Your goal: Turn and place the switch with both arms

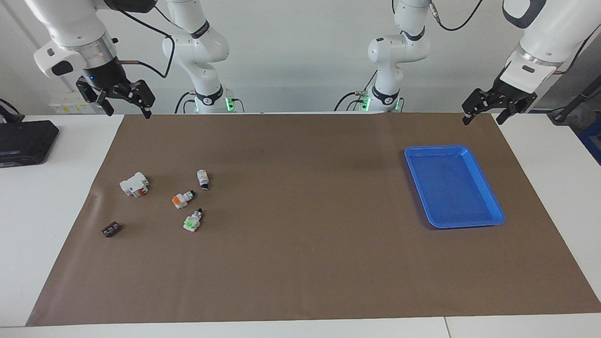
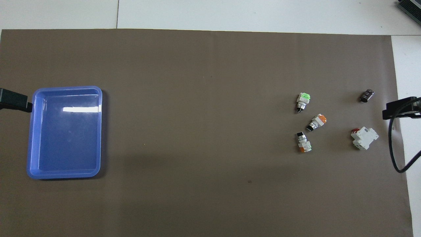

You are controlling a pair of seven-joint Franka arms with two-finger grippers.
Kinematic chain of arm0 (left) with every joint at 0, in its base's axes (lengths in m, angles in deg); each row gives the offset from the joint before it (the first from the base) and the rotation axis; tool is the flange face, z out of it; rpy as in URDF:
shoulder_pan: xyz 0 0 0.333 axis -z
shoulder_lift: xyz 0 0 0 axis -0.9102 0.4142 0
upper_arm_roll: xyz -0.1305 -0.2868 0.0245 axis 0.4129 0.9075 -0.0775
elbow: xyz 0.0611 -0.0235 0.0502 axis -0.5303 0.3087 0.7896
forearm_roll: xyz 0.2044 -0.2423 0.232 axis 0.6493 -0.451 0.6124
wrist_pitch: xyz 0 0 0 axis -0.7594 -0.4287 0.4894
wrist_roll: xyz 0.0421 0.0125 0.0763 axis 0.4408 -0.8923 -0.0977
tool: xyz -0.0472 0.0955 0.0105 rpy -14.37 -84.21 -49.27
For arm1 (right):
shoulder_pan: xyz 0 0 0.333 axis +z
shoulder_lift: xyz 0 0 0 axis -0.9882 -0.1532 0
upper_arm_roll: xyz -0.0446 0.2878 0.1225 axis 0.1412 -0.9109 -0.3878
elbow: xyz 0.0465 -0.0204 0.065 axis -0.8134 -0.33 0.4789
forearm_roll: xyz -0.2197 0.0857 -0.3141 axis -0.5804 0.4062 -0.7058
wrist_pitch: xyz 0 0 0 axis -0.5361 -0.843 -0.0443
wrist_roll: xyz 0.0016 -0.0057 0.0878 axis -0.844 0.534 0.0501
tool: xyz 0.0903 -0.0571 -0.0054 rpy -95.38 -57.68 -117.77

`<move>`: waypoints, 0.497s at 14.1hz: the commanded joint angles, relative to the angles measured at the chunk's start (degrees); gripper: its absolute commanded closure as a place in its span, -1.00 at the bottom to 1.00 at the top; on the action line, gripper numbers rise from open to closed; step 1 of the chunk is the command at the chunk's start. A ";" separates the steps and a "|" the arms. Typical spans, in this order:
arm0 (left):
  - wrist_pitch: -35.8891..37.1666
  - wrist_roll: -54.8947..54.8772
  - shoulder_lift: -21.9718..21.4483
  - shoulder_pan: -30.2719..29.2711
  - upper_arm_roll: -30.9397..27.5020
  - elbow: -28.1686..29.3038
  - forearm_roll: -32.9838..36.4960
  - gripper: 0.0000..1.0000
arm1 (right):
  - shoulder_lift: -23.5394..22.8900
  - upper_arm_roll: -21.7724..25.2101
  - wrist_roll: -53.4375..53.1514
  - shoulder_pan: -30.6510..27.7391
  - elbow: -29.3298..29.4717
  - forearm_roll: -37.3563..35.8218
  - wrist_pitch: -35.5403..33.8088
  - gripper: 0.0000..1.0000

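On the brown paper mat (image 1: 300,263) covering the white table, toward the right arm's end, lies the thumb-sized white plastic switch (image 1: 193,220) with its black knob pointing toward the robots and its green part away from them. Just beside it, nearer to the robots, lies a white switch with an orange part (image 1: 182,199), and nearer again a third small white switch with a black end (image 1: 203,179). A larger white block with a red mark (image 1: 134,184) sits closer to the mat's edge at that end, and a small dark cylindrical part (image 1: 111,229) lies apart from the rest, near the same edge. Toward the left arm's end a shallow blue plastic tray (image 1: 488,206) rests on the mat, with nothing in it.

Both arms wait raised. The right gripper (image 1: 126,109) hangs near the middle of the mat's end edge with its fingers spread apart, holding nothing. The left gripper (image 1: 483,116) hangs near the middle of the mat's other end edge, fingers likewise apart and unloaded.
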State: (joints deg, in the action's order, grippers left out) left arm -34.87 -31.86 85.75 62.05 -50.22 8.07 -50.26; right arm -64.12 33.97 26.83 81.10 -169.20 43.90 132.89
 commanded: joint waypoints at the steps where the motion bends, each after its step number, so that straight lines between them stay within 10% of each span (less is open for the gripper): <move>1: -0.84 0.51 -1.51 -0.20 0.05 1.75 0.79 -1.00 | 1.51 -0.21 0.82 -0.09 -1.94 -0.14 1.34 -1.00; 7: -0.84 0.51 -1.51 -0.20 0.05 1.75 0.79 -1.00 | 1.59 -0.21 0.90 -0.09 -1.94 0.12 0.64 -1.00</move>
State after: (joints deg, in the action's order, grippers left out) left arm -34.87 -31.85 85.75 62.05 -50.23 8.09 -50.26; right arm -64.07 33.97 26.83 81.10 -169.28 43.90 132.90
